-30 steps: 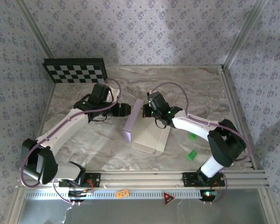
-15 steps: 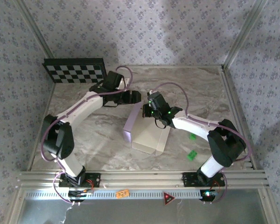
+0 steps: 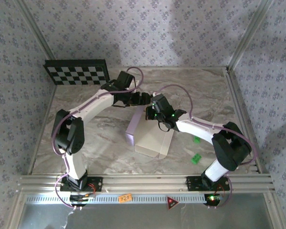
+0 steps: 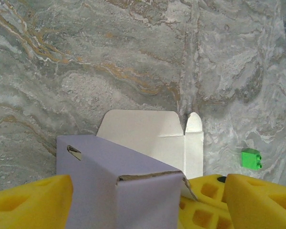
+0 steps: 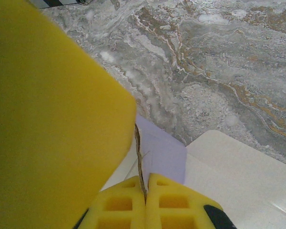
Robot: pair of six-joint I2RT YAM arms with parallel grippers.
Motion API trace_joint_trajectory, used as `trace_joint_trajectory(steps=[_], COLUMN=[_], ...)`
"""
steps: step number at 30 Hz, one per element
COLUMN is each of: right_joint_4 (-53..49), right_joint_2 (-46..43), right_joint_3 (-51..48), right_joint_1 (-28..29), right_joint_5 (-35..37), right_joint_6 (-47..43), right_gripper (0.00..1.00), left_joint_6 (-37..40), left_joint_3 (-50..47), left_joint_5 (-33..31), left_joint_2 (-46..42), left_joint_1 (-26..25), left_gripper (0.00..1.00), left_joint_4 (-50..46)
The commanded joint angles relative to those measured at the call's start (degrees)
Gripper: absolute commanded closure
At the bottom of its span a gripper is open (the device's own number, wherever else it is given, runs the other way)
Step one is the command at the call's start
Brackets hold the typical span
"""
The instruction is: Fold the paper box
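One marble table [image 3: 86, 138] carries one checkerboard panel [image 3: 76, 72], propped at the far left corner. It also carries one paper box [image 3: 152, 140] near the centre, white flaps lying flat and one lavender wall raised along its left side. Two grippers meet at that wall's far end: the left gripper [image 3: 144, 99] is spread wide astride it, and the right gripper [image 3: 150, 113] is pinched tight on its edge. Two green blocks [image 3: 197, 159] [image 3: 197, 139] lie apart from each other, right of the box.

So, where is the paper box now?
In the top external view the paper box lies centrally, left of the green blocks; the right gripper is shut on its far edge.
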Motion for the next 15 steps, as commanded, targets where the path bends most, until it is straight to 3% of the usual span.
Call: trace_joint_trajectory(steps=[1, 10, 15], right_joint_4=[-7.11, -6.98, -7.89], right_joint_2=[1.71, 1.3, -0.23], right_joint_3=[-2.77, -2.8, -2.55], right_joint_1=[0.19, -0.09, -0.3], right_joint_5=[-2.68, -2.71, -2.41], right_joint_6=[0.85, 0.82, 0.34], right_gripper=[1.0, 1.0, 0.95], left_joint_6=[-0.38, 0.93, 2.41], left_joint_3=[2.34, 3.68, 4.25], left_joint_5=[0.14, -0.95, -1.83], left_joint_2=[1.68, 3.68, 4.62], left_joint_1=[-0.45, -1.25, -1.86], left_gripper=[0.18, 0.19, 0.24], left_joint_4=[-2.75, -5.4, -7.43])
